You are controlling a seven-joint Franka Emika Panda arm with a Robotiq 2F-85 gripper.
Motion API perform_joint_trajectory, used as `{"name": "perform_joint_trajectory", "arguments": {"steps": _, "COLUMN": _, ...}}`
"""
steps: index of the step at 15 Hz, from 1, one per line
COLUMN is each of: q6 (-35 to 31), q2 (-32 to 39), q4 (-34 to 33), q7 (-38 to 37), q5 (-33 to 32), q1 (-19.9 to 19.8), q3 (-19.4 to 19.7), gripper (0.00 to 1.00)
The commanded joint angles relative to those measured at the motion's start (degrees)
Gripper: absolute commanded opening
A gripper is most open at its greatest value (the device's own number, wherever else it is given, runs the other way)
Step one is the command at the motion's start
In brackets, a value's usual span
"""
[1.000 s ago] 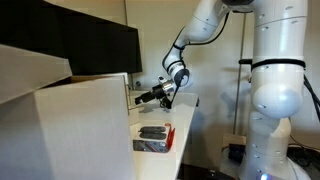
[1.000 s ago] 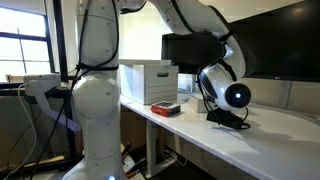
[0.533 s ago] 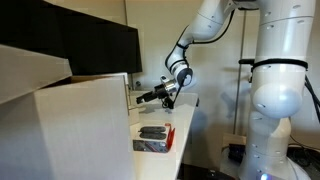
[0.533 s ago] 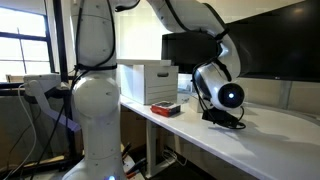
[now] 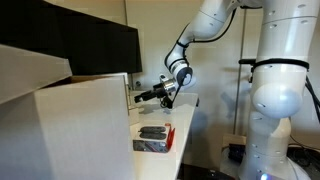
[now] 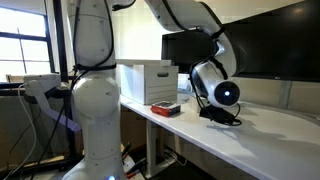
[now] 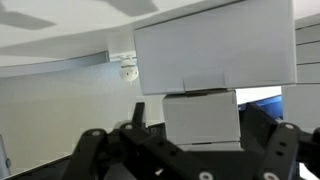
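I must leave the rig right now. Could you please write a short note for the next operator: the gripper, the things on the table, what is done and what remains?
Gripper: open, fingers spread wide, nothing between them. It hangs low over the white table and points toward the white box, apart from it. It does not touch the table.
Things: the red and black item lies flat near the table edge, beside the box, untouched. A dark monitor stands behind the box.
Done: nothing gripped or lifted.
Left: any grasp is not yet made.
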State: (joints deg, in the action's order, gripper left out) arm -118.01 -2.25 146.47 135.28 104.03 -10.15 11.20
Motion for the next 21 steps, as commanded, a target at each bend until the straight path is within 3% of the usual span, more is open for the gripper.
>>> {"name": "perform_joint_trajectory", "arguments": {"steps": 1, "q6": 0.6, "q2": -2.3, "q4": 1.7, "q7": 3.3, "q5": 1.8, "q1": 0.2, "q3": -1.0, "gripper": 1.00}}
{"name": "perform_joint_trajectory", "arguments": {"steps": 21, "q6": 4.0, "q2": -1.3, "q4": 0.3, "q7": 5.8, "q5": 0.9, "q1": 0.5, "q3": -2.0, "gripper": 1.00}}
